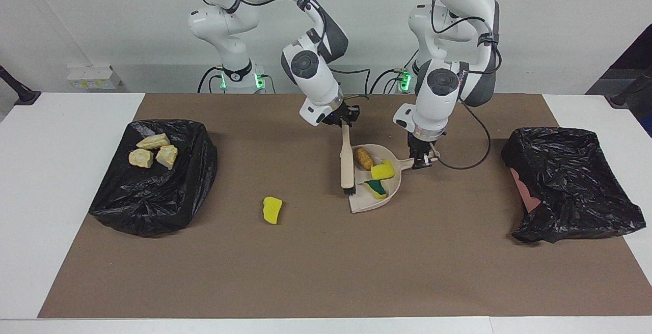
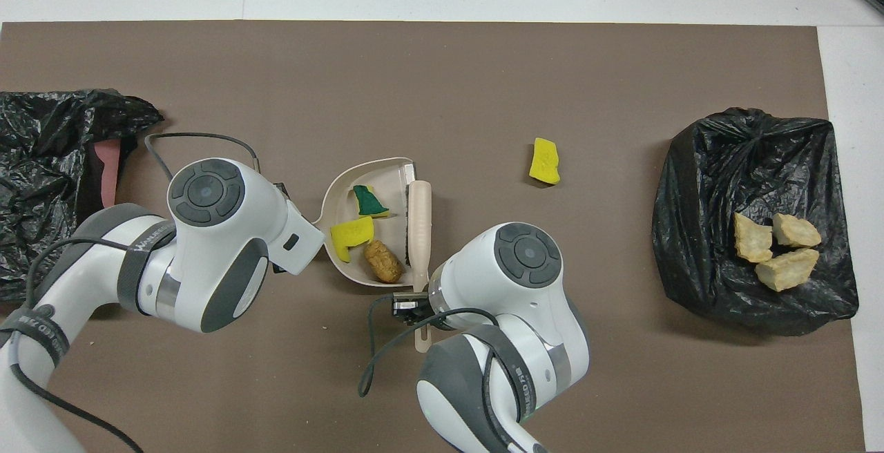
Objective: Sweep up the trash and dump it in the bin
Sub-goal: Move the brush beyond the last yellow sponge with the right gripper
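My left gripper [image 1: 422,160] is shut on the handle of the beige dustpan [image 1: 367,202], which lies flat on the brown mat. In the pan lie a brown lump [image 1: 363,157] [image 2: 383,261], a yellow sponge piece [image 1: 382,170] [image 2: 352,232] and a green-backed one [image 1: 376,187] [image 2: 369,202]. My right gripper [image 1: 345,119] is shut on the beige brush [image 1: 347,156] [image 2: 419,222], whose bristles rest at the pan's mouth. Another yellow sponge piece [image 1: 272,210] [image 2: 544,161] lies loose on the mat toward the right arm's end. Three tan bread chunks [image 1: 153,150] [image 2: 773,246] sit on a black-bagged bin [image 1: 153,196] [image 2: 753,163].
A second black-bagged bin [image 1: 570,181] [image 2: 41,163] stands toward the left arm's end of the table, a pink patch showing at its side. The brown mat [image 1: 326,262] covers most of the white table.
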`<action>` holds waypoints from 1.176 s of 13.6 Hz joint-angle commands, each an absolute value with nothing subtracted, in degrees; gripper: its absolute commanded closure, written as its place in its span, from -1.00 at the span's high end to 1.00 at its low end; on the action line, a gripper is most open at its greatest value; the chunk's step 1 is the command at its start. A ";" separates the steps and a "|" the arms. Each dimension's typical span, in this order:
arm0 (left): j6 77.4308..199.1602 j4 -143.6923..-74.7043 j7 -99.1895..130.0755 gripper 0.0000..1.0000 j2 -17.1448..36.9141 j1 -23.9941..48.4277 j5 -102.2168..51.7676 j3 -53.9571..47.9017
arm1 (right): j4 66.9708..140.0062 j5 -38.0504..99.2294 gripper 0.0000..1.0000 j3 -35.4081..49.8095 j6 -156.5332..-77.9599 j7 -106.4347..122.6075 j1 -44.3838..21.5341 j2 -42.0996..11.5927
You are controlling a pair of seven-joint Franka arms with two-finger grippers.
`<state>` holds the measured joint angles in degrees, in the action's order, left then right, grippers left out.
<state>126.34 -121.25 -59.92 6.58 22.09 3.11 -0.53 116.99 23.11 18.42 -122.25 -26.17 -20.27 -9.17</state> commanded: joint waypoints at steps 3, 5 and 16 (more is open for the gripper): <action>128.06 -123.31 -57.05 -1.00 5.01 22.15 4.13 -0.17 | 112.87 7.42 -1.00 18.54 -102.54 -28.48 -16.98 -4.83; 128.06 -123.31 -56.78 -1.00 5.01 22.15 4.13 -0.09 | 110.84 -0.41 -1.00 18.81 -95.39 -26.29 -15.56 -5.19; 127.88 -123.31 -56.78 -1.00 5.10 22.06 4.13 -0.09 | 99.93 -20.57 -1.00 18.63 -96.24 -9.23 0.00 -18.00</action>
